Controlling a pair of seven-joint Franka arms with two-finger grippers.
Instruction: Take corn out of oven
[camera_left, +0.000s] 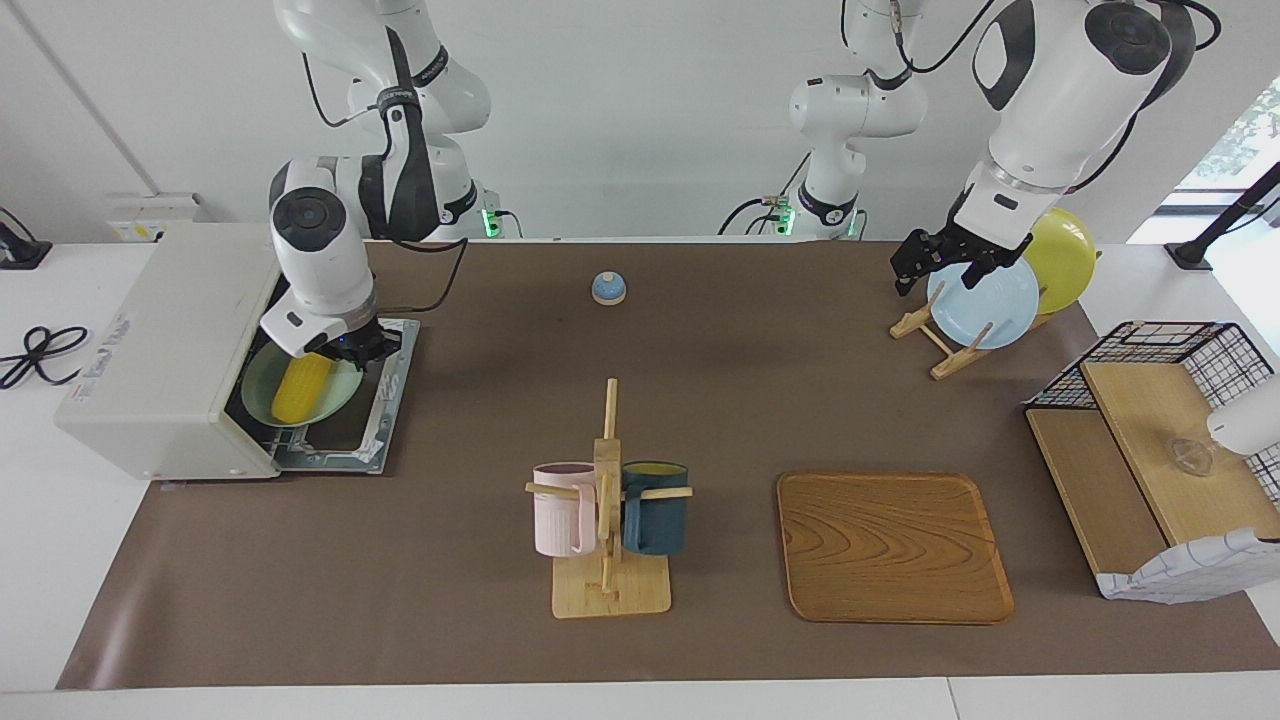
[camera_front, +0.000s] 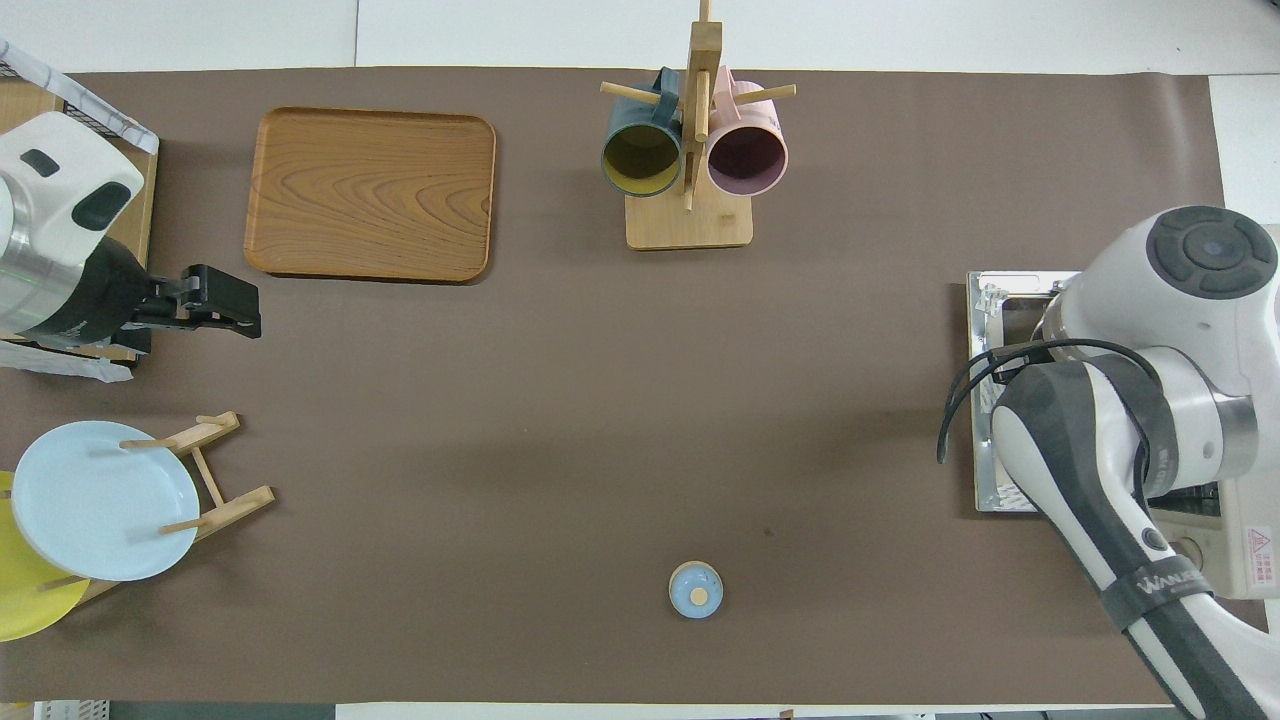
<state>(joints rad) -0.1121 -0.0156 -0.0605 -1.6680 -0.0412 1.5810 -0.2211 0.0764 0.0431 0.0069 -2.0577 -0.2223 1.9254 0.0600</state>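
corn (camera_left: 301, 388) on plate (camera_left: 335, 400) in oven (camera_left: 165, 355) mouth | tray (camera_left: 893, 546) beside mug rack (camera_left: 608, 520)

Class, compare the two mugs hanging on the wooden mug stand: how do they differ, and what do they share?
The pink mug is pale pink outside with a mauve inside; the dark blue mug is dark blue outside with a yellowish inside, seen in the overhead view. The pink mug hangs toward the right arm's end of the table, the dark blue mug toward the left arm's end. Both hang on pegs of the wooden mug stand and look alike in size.

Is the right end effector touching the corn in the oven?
Cannot tell. In the facing view the right end effector sits at the corn's upper end, hiding any contact; overhead, the arm covers both.
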